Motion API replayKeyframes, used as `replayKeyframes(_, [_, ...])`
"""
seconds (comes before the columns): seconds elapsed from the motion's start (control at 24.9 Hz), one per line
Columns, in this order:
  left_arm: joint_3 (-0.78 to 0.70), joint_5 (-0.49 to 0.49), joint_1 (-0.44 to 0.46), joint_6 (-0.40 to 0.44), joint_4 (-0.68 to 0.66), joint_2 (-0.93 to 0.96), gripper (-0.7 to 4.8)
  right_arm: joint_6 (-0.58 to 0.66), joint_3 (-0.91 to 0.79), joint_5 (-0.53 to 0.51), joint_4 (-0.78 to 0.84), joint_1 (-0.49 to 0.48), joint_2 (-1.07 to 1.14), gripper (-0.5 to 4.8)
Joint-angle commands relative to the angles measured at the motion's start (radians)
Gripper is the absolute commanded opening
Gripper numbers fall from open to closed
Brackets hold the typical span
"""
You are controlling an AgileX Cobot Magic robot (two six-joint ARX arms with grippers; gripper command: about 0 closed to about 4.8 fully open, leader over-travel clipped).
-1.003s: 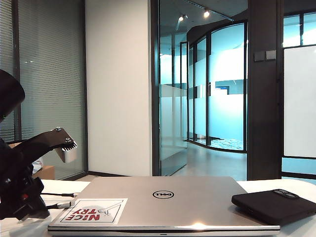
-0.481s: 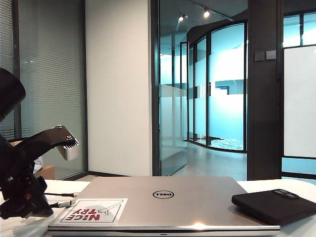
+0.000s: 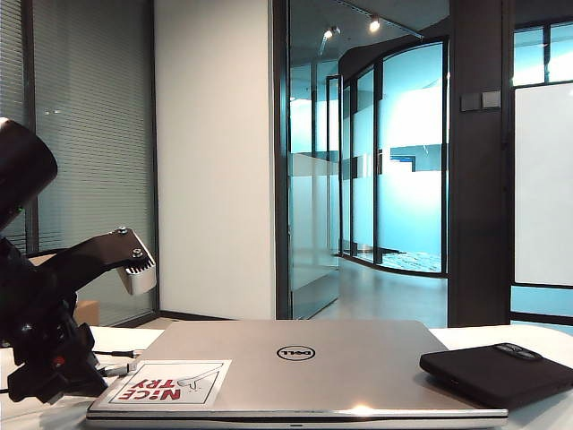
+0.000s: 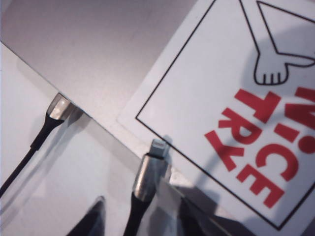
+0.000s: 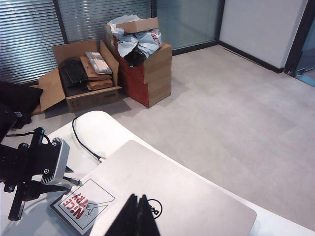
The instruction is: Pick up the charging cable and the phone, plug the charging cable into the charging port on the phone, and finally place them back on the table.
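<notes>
Left claw (image 4: 135, 223) straddles the charging cable (image 4: 147, 179), fingers apart, at the laptop (image 3: 295, 367) edge; right claw (image 5: 134, 216) hangs closed, empty.

Setting: office interior. Evidence: glass partition walls (image 3: 385, 152) with a corridor beyond; slatted window blinds (image 5: 29, 34); grey carpet-tile floor (image 5: 231, 113); track-mounted ceiling spotlights (image 3: 373, 24); open cardboard boxes (image 5: 88, 73) of keyboards and packaging on the floor; closed silver Dell laptop (image 3: 295, 367) on a white worktop (image 5: 93, 125).

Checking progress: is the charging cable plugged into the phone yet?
No. The charging cable plug lies bare at the laptop edge; the phone sits apart.
</notes>
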Motion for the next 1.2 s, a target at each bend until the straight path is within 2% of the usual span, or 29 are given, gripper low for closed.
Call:
replayKeyframes(0.04, [0.001, 0.001, 0.000, 0.003, 0.021, 0.000, 0.90, -0.003, 0.006, -0.001, 0.019, 0.001, -0.002, -0.01])
replayKeyframes(0.12, [0.001, 0.001, 0.000, 0.002, 0.020, 0.000, 0.21, -0.003, 0.006, -0.001, 0.019, 0.001, -0.002, -0.01])
replayKeyframes(0.2, [0.001, 0.001, 0.000, -0.001, 0.019, 0.000, -0.08, -0.003, 0.006, -0.001, 0.019, 0.001, -0.002, -0.01])
replayKeyframes(0.36, [0.002, 0.003, -0.001, -0.001, 0.022, -0.001, -0.07, -0.003, 0.006, -0.001, 0.019, 0.001, -0.002, -0.01])
replayKeyframes(0.48, [0.010, 0.019, -0.005, -0.006, 0.098, -0.003, -0.07, -0.003, 0.006, 0.000, 0.019, 0.001, -0.002, -0.01])
replayKeyframes(0.64, [0.014, 0.019, -0.005, -0.058, 0.101, -0.051, -0.07, -0.003, 0.006, 0.003, 0.019, 0.001, 0.001, -0.01])
replayKeyframes(0.8, [0.019, 0.019, -0.005, -0.232, 0.101, -0.166, -0.07, 0.011, 0.006, 0.081, 0.018, 0.001, 0.002, -0.01])
replayKeyframes(0.92, [0.020, 0.020, -0.019, -0.476, 0.089, -0.298, -0.07, 0.060, 0.006, 0.137, 0.018, -0.006, 0.002, -0.01])
replayKeyframes(1.04, [0.020, 0.020, -0.079, -0.559, 0.069, -0.394, -0.07, 0.123, 0.006, 0.122, 0.017, -0.047, 0.003, -0.01])
replayKeyframes(1.12, [0.020, 0.020, -0.144, -0.650, 0.068, -0.438, -0.07, 0.150, 0.006, 0.121, 0.010, -0.087, 0.003, -0.01])
replayKeyframes(1.2, [0.021, 0.020, -0.194, -0.732, 0.066, -0.448, -0.07, 0.195, 0.006, 0.064, -0.006, -0.150, 0.003, -0.01])
